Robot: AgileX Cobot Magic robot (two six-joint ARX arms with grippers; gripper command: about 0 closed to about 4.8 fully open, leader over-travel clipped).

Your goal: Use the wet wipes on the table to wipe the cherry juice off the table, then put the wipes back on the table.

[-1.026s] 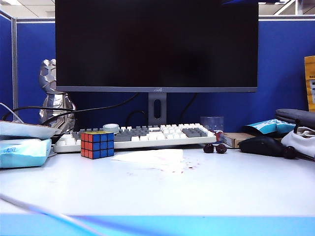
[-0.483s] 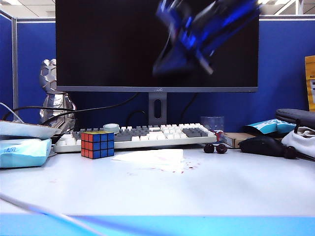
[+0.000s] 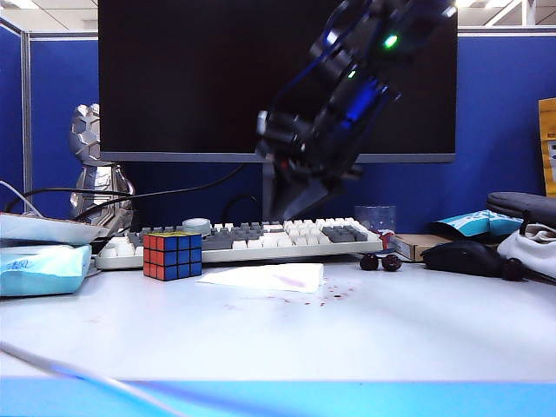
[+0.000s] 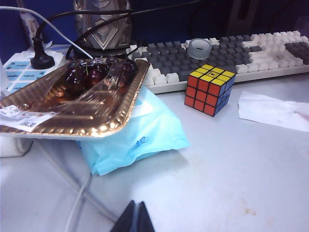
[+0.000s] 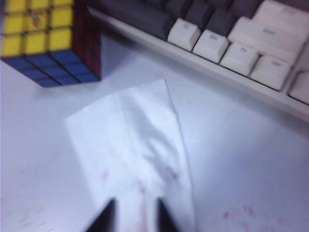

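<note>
Jaws of the right gripper (image 5: pixel 136 212) are seen parted and empty directly above the wet wipes (image 5: pixel 133 154), laid flat between puzzle cube (image 5: pixel 48 41) and cherry juice (image 5: pixel 236 212), while the left gripper (image 4: pixel 133 220), shut, is parked well apart.

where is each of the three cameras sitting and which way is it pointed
Exterior view: low at the table's front edge, facing the monitor; shows the right arm descending, right gripper above the wet wipe.
Left wrist view: low over the table's left side, facing the puzzle cube; left gripper shut.
Right wrist view: looking down at the wipe, right fingertips apart.
All three views share the cube and wipe.
</note>
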